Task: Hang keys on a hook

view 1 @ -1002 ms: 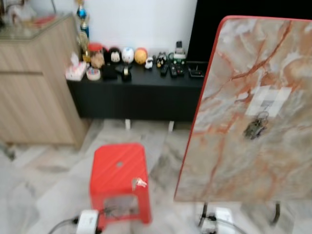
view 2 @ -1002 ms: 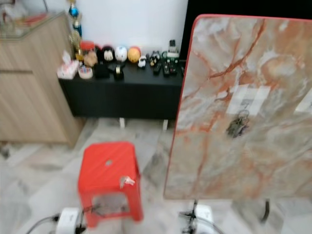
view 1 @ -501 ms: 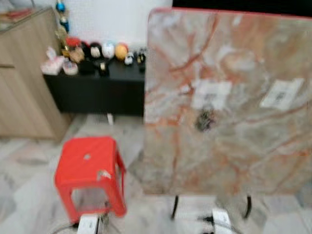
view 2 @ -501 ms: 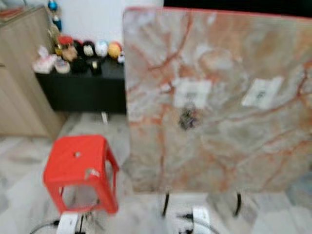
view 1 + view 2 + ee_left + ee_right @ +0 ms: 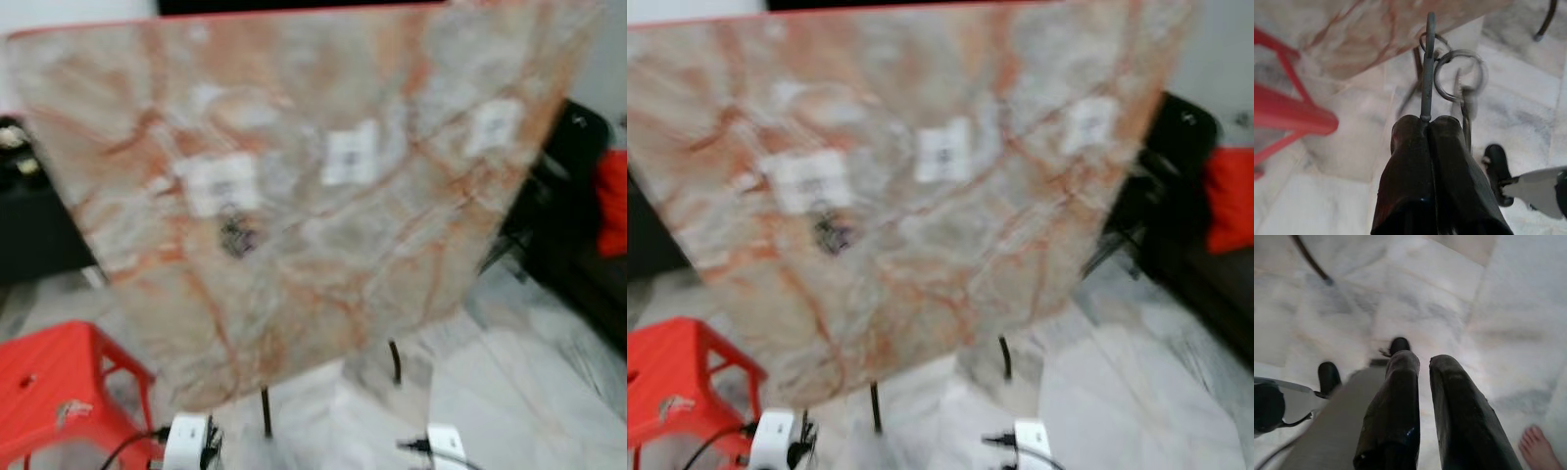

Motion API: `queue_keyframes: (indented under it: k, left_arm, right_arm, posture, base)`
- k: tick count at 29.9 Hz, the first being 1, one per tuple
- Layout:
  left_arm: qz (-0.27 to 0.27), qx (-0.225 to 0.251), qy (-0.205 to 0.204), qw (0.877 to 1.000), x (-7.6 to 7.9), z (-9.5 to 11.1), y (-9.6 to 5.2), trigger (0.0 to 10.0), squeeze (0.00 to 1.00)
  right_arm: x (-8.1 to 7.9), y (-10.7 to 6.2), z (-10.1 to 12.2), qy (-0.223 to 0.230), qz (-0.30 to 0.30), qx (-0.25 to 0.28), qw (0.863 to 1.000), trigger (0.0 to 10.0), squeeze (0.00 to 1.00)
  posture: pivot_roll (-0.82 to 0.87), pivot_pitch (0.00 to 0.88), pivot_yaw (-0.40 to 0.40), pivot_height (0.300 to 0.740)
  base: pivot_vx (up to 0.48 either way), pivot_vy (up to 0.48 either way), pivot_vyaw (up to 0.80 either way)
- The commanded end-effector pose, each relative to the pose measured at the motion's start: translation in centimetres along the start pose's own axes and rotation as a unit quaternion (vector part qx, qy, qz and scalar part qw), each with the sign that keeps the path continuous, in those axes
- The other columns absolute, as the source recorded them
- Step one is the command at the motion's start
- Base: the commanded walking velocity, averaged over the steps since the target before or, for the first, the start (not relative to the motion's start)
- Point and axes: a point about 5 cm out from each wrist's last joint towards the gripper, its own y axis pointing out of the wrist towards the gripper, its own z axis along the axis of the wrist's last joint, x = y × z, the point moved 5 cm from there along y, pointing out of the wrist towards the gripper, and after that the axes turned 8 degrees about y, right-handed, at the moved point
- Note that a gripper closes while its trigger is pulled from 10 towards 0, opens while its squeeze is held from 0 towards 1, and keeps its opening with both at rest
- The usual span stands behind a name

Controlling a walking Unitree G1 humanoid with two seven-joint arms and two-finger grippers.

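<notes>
1. At the far left of the head views stands a red stool [image 5: 49, 387] on the pale marble floor [image 5: 519, 392], with a small object lying on its front edge; the picture is too blurred to tell what this object is.
2. Behind the stool, a dark low cabinet [image 5: 29, 225] shows at the left edge, partly hidden.
3. The left gripper [image 5: 1427, 122] hangs low above the floor. Its two black fingers are pressed together and pinch a thin metal piece of the keys [image 5: 1457, 81]; a key ring and some smaller parts dangle from it past the fingertips.
4. A big marble-patterned board [image 5: 323, 186] with a red rim stands upright on thin black legs and takes most of the middle of the head views. In the left wrist view its lower edge is seen beyond the held keys.
5. Three white patches [image 5: 351, 154] are on the board in a row. Under the leftmost patch another dark bunch [image 5: 235, 235] hangs against the board.
6. The right gripper [image 5: 1422, 364] points down at the floor, with its fingers a little apart and nothing between them.
7. Near this gripper a person's bare toes [image 5: 1540, 440] stand on the floor.
8. At the far right of the head views is a dark seat [image 5: 568, 196] with something red [image 5: 612, 201] on it.
</notes>
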Motion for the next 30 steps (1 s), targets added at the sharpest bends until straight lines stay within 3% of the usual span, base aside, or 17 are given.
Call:
queue_keyframes:
  k: [1, 16, 26, 30]
  left_arm:
    - [0.0, 0.004, 0.007, 1.0, -0.1, 0.0, -0.1, 10.0, 0.0]
    - [-0.01, 0.069, 0.026, 0.997, 0.2, 3.9, 0.7, 10.0, 0.0]
    - [-0.011, 0.073, 0.035, 0.997, 0.2, 4.4, 0.8, 10.0, 0.0]
    - [-0.005, 0.101, 0.042, 0.994, -0.4, 5.9, 0.8, 10.0, 0.0]
  right_arm:
    - [-0.5, 0.1, 0.5, -0.005, 0.004, 0.006, 1.0, 10.0, 0.0]
    - [0.5, -0.1, 0.8, 0.007, -0.014, 0.025, 1.0, 10.0, 0.0]
    - [0.6, -0.1, 0.5, 0.01, -0.019, 0.019, 1.0, 10.0, 0.0]
    - [0.3, 0.0, 1.2, 0.012, -0.018, 0.036, 0.999, 10.0, 0.0]
  posture:
    - [0.02, 0.0, -0.019, 0.74]
    - [-0.02, 0.0, 0.008, 0.74]
    - [0.03, 0.0, 0.004, 0.74]
    - [0.03, 0.0, 0.007, 0.74]
  base:
    - [0.0, 0.0, -0.77]
    - [0.0, 0.0, -0.77]
    - [0.0, 0.0, -0.77]
    - [0.0, 0.0, 0.0]
